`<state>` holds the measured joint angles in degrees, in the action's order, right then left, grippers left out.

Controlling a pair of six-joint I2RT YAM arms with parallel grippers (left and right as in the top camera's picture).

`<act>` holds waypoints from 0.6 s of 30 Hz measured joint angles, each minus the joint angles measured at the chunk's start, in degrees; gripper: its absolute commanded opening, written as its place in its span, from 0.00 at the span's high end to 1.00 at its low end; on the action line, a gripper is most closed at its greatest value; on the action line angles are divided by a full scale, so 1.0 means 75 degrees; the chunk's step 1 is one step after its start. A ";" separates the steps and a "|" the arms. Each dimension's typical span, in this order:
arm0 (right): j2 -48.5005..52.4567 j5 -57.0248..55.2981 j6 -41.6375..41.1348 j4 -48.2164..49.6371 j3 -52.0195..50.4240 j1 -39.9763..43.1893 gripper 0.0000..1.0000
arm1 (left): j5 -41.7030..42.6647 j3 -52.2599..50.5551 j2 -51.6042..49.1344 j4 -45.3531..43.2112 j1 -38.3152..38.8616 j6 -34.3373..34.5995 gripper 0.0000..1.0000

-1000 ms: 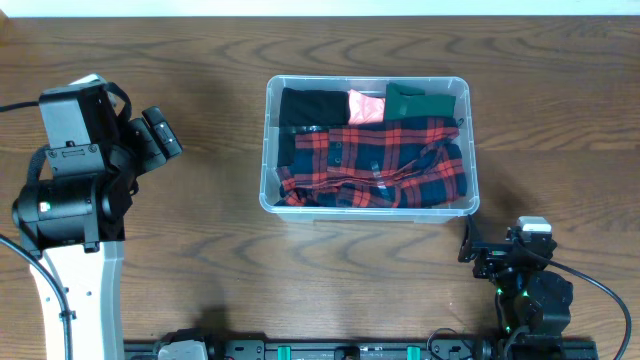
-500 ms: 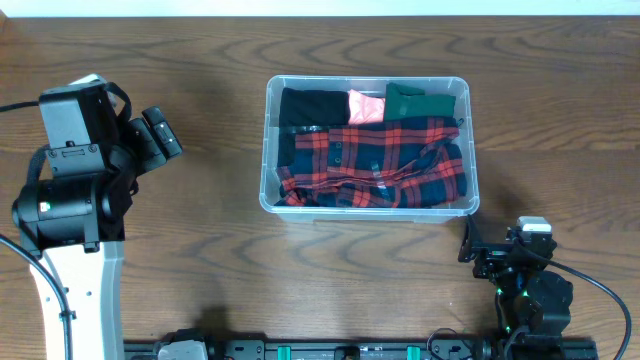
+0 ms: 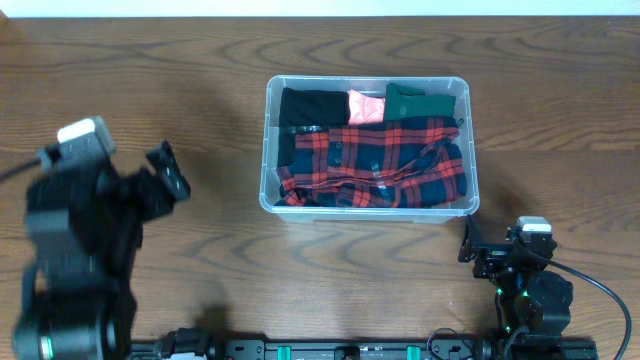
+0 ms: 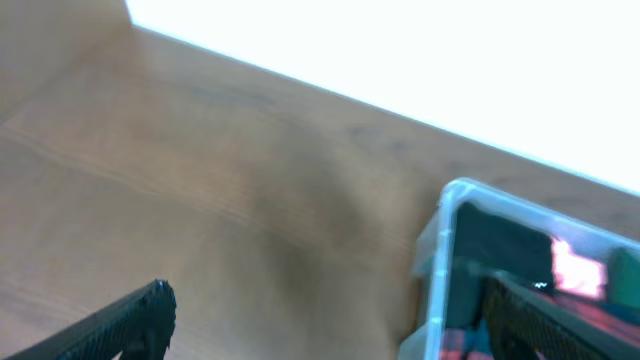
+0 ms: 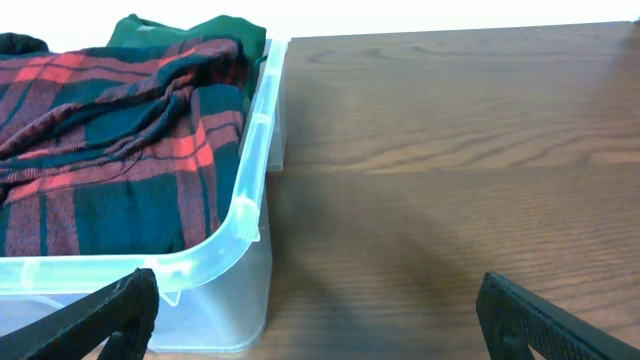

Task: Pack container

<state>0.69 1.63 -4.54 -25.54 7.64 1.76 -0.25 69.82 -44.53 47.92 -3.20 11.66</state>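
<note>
**Bin loaded with clothes, both pincers empty**

The container (image 3: 270, 190) sits in the middle of the desk (image 3: 560, 120), well apart from the left arm but close to the right one. It is a clear plastic bin with thin walls and a rolled rim. I judge it light even when loaded, fairly stiff but likely to flex if squeezed, and slick on its smooth sides. The rim lip at the short left and right ends looks like the surest hold. A push low on a wall should slide it easily over the wood.

Inside, a rumpled red-and-navy plaid shirt (image 3: 380, 160) fills the near part and lies highest, about level with the rim. Along the far wall are a black garment (image 3: 310, 108) at the left, a small pink piece (image 3: 365, 106) in the middle and a green garment (image 3: 425, 100) at the right. All are soft and would compress if pressed down.

The left pincer (image 4: 325, 300) has its fingers apart with nothing between them. The overhead view of that arm is smeared, so its pose is hard to read. The right pincer (image 5: 318, 290) is also spread and empty, low over the desk just near the bin's right corner.
</note>
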 measured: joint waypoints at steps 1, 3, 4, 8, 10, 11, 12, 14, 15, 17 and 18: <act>-0.0003 0.0000 -0.0003 -0.0003 0.0000 0.0000 0.01 | 0.0166 -0.0289 0.0405 -0.0265 0.0003 -0.0140 0.02; 0.0000 0.0000 0.0000 0.0006 0.0000 0.0000 0.01 | 0.0388 -0.0790 0.0991 -0.0650 0.0003 -0.0341 0.02; -0.0003 0.0003 0.0000 0.0003 0.0000 0.0000 0.01 | 0.0475 -0.1067 0.1291 -0.0833 0.0003 -0.0423 0.02; 0.0000 0.0009 0.0000 0.0006 0.0000 0.0000 0.01 | 0.0691 -0.2145 0.2396 -0.1367 0.0006 -0.0673 0.02; 0.0000 0.0012 0.0000 0.0003 0.0000 0.0000 0.01 | 0.0755 -0.2658 0.2923 -0.1553 0.0006 -0.0746 0.02; 0.0000 0.0015 0.0000 0.0006 0.0000 0.0000 0.01 | 0.0787 -0.2929 0.3212 -0.1647 0.0006 -0.0766 0.02; 0.0000 0.0015 0.0000 0.0006 0.0000 0.0000 0.01 | 0.0796 -0.3142 0.3442 -0.1676 0.0006 -0.0784 0.02; 0.0000 0.0015 0.0000 0.0006 0.0000 0.0000 0.01 | 0.0813 -0.3561 0.3885 -0.1781 0.0006 -0.0796 0.02; 0.0000 0.0012 0.0000 0.0006 0.0000 0.0000 0.01 | 0.0816 -0.3748 0.4086 -0.1807 0.0006 -0.0799 0.02; 0.0000 0.0012 0.0000 0.0006 0.0000 0.0000 0.01 | 0.0816 -0.4127 0.4488 -0.1801 0.0006 -0.0799 0.02; 0.0000 0.0015 0.0000 0.0003 0.0000 0.0000 0.01 | 0.0816 -0.4310 0.4683 -0.1813 0.0006 -0.0799 0.02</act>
<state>0.69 1.74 -4.54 -25.52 7.64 1.76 5.87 37.50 -9.41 34.33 -3.16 5.67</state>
